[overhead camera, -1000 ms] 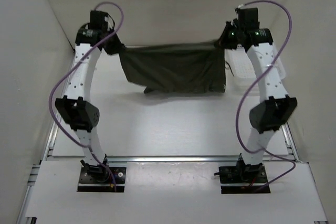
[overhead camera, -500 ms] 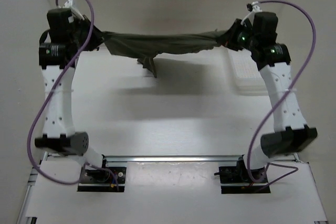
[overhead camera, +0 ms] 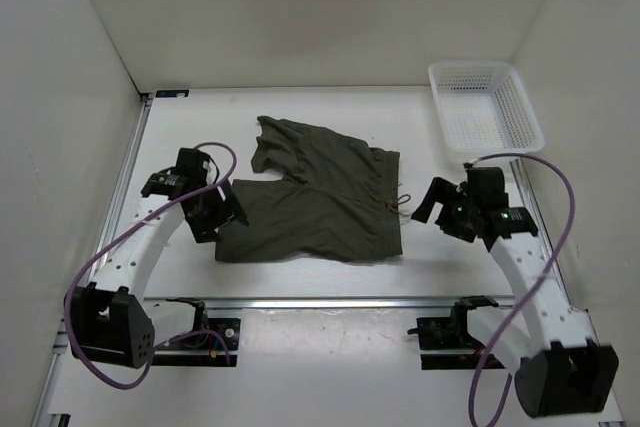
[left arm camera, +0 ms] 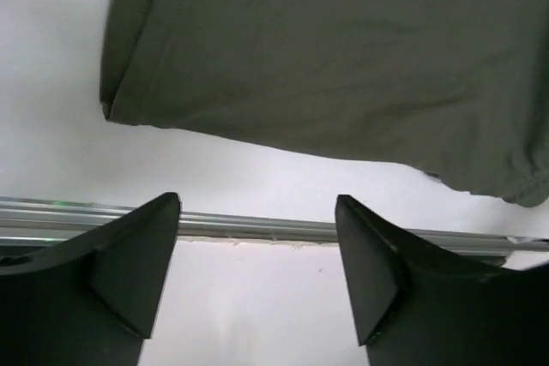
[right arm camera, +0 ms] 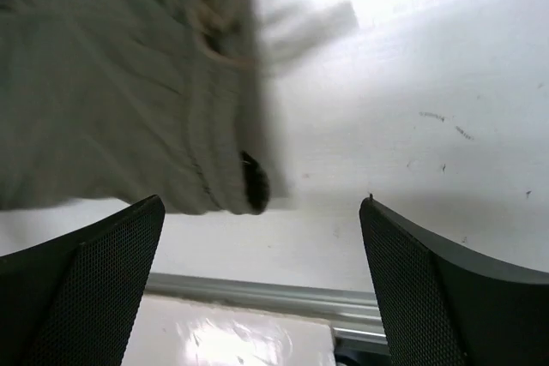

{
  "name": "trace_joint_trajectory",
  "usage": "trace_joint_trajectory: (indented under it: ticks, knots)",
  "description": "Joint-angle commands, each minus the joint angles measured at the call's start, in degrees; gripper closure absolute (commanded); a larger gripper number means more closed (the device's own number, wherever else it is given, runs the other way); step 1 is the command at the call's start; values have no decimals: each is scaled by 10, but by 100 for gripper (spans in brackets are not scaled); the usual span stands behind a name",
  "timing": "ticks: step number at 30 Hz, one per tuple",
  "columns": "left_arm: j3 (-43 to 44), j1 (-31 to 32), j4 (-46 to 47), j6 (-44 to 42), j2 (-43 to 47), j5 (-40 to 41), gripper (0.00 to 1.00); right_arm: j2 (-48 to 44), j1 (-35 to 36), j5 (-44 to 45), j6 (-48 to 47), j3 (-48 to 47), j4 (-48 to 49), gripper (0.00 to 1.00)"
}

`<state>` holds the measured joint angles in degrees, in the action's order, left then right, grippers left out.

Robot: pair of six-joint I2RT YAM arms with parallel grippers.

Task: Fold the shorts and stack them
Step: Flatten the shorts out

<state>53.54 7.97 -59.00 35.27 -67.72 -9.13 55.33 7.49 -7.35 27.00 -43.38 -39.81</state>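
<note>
Big white table [overhead camera: 300, 127], and the shorts [overhead camera: 320, 202] are lying mostly spread out in the middle of it, with the waistband toward the right and both legs toward the left. The far leg looks a bit rumpled at the hem. A white basket [overhead camera: 448, 122] sits well apart in the far right corner. The left hand [overhead camera: 215, 212] is hovering by the near leg's hem corner, fingers apart and holding nothing. The right hand [overhead camera: 432, 202] is the same, spread wide and holding nothing, just off the near end of the waistband, close to the drawstring [overhead camera: 400, 202]. My read is that the laying-flat part isn't done and no fold has been made yet. Next, each hand probably has to pinch its end of the far edge and pull the far leg straight. The cloth is thin and floppy, so I'd guess the trick is getting a finger under it and keeping both hands moving together.
</note>
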Motion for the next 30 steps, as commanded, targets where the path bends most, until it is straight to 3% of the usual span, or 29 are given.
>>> trace_joint_trajectory:
  ticks: [1,4,5,6,8,9,10,11,13,16,18,19,20,26,30]
  knots:
    - [105,10,0,15,26,66,14,-92,-1,41,23,-41,-12,1]
    - [195,10,-31,-6,-26,116,16,-83,-1,60,23,-88,-30,8]
    - [214,10,-31,-12,-40,121,19,-73,-1,66,15,-99,-35,17]
    - [247,10,-37,-20,-69,121,29,-59,-1,66,8,-108,-35,37]
    - [276,10,-20,-32,-100,121,47,-2,-1,54,2,-134,-19,62]
    - [307,10,-13,-40,-140,121,57,46,-1,48,-5,-144,-13,80]
    - [327,10,-8,-40,-165,121,76,75,-1,43,-5,-173,-8,86]
    - [349,10,-8,-48,-193,129,83,131,-1,31,-11,-188,7,88]
    - [421,10,-13,-55,-283,134,90,186,-1,31,-11,-223,12,87]
    - [509,10,-24,-65,-395,134,90,292,-1,31,-16,-292,26,66]
    - [545,15,-37,-71,-462,129,83,367,-1,31,-21,-347,32,62]
    - [569,15,-38,-71,-481,120,80,389,-1,24,-21,-362,38,51]
    - [576,15,-38,-77,-497,112,77,433,-1,18,-21,-396,38,48]
    - [575,4,-17,-82,-560,61,57,597,4,12,-21,-524,38,25]
    - [576,-2,-9,-89,-599,48,53,668,10,6,-27,-598,32,23]
